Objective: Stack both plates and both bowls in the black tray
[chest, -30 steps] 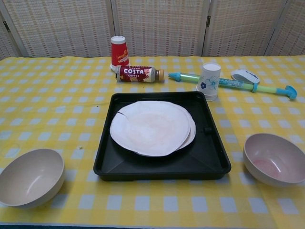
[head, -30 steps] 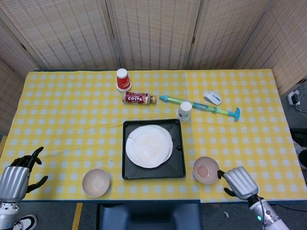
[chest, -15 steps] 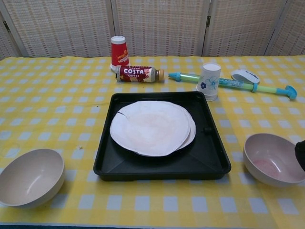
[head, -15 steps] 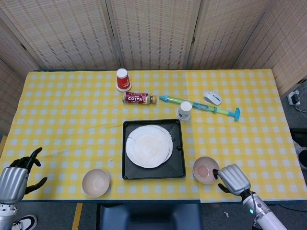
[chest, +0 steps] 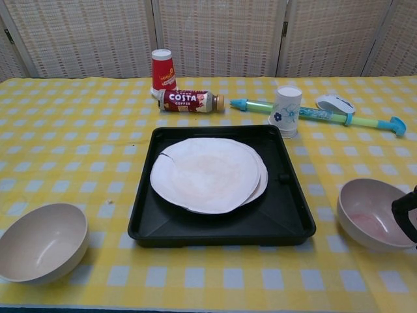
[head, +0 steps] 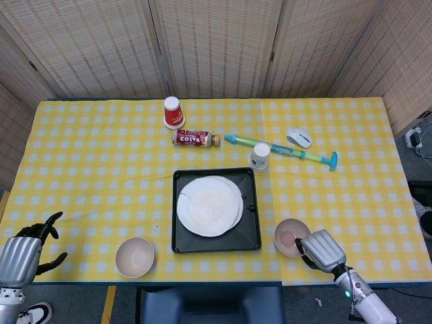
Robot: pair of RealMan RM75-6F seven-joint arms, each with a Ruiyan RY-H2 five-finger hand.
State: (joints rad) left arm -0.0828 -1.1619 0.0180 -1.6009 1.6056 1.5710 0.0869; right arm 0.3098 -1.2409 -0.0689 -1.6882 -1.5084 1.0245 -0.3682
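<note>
- Head view: the black tray (head: 255, 226) sits at the table's middle with both plates (head: 210, 206) already stacked in it. The pink bowl (head: 290, 237) lies outside the tray, at about 4 o'clock from it, near the front edge. The right hand (head: 322, 251) is at the bowl's 4 o'clock side, touching the rim, its dark fingertips seemingly hooked at the edge; whether it truly pinches the rim I cannot tell. The beige bowl (head: 134, 256) lies at the tray's 8 o'clock, and the left hand (head: 23, 252) hangs well apart at that bowl's 9 o'clock, fingers spread, holding nothing.
- Chest view: only dark fingers (chest: 404, 207) of the right hand show, at the pink bowl's (chest: 373, 213) 3 o'clock rim. The tray (chest: 296, 220) lies at 9 to 10 o'clock from that bowl, so I judge the carry runs leftward onto the plates (chest: 207, 175). The right hand is much the nearer to its bowl.
</note>
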